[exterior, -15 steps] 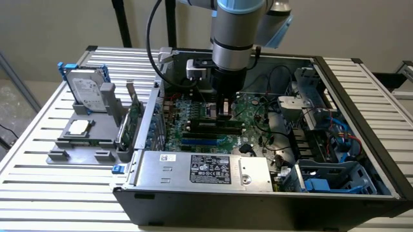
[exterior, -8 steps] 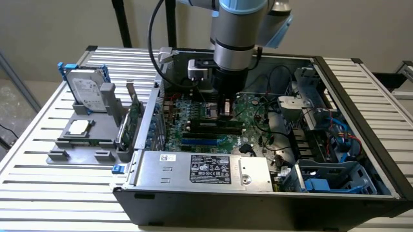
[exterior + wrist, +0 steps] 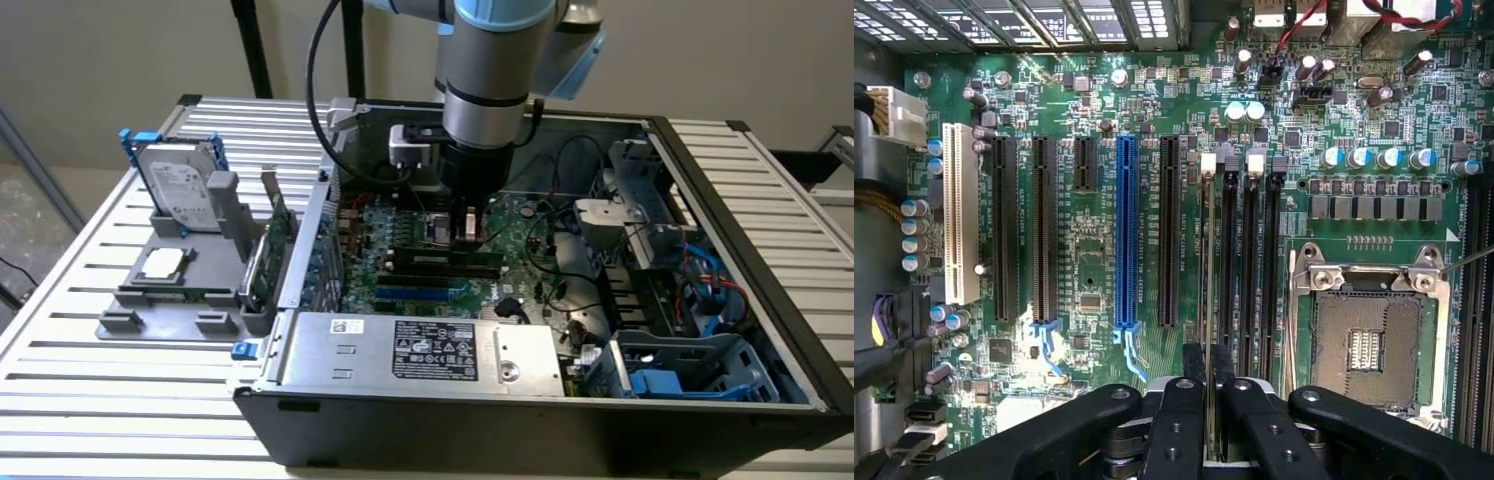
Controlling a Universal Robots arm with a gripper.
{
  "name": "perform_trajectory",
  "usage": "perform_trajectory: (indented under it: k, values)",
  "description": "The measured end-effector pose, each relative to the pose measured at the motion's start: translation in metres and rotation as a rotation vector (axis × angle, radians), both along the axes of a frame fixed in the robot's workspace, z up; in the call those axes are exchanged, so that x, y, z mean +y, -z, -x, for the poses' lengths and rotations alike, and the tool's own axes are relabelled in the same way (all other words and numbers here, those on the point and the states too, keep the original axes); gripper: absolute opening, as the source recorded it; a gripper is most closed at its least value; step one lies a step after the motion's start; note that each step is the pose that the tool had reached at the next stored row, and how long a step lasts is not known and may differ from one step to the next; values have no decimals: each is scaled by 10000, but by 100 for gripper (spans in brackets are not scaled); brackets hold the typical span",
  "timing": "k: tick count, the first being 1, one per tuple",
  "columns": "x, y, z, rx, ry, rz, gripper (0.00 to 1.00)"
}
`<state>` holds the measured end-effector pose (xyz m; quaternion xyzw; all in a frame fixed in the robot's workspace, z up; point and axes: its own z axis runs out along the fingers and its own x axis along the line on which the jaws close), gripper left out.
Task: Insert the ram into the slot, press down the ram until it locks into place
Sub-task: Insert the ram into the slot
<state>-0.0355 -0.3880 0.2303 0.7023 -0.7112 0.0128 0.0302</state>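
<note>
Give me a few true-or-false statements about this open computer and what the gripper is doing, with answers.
1. The gripper grips the ram, edge-on, in line with the black memory slots. True.
2. A card fills the blue socket. False: it is empty.
3. The CPU socket holds no processor. True.
4. The hard drive sits inside the case. False: it stands on the grey fixture outside the case, at the exterior view's left.

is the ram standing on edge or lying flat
On edge: the ram shows as a thin straight line held in the gripper.
</note>
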Motion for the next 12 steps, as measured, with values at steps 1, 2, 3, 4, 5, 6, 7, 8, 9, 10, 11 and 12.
perform_trajectory:
  k: [1,2,3,4,5,6,7,8,9,10,11,12]
  values:
    - [0,0,0,0,-1,0,14]
    - [-1,0,2,0,-2,0,14]
    - [-1,1,6,0,-2,0,14]
    - [-1,2,11,0,-3,-1,14]
    - [-1,3,18,0,-2,0,14]
    - [-2,5,22,0,-2,0,14]
    - [-2,6,24,1,-2,2,14]
    - [-1,10,25,0,-3,0,14]
    - [-1,14,27,-1,-2,-1,14]
    - [-1,16,28,0,-2,-1,14]
    - [-1,18,28,0,-2,1,14]
    - [0,20,28,1,-2,2,14]
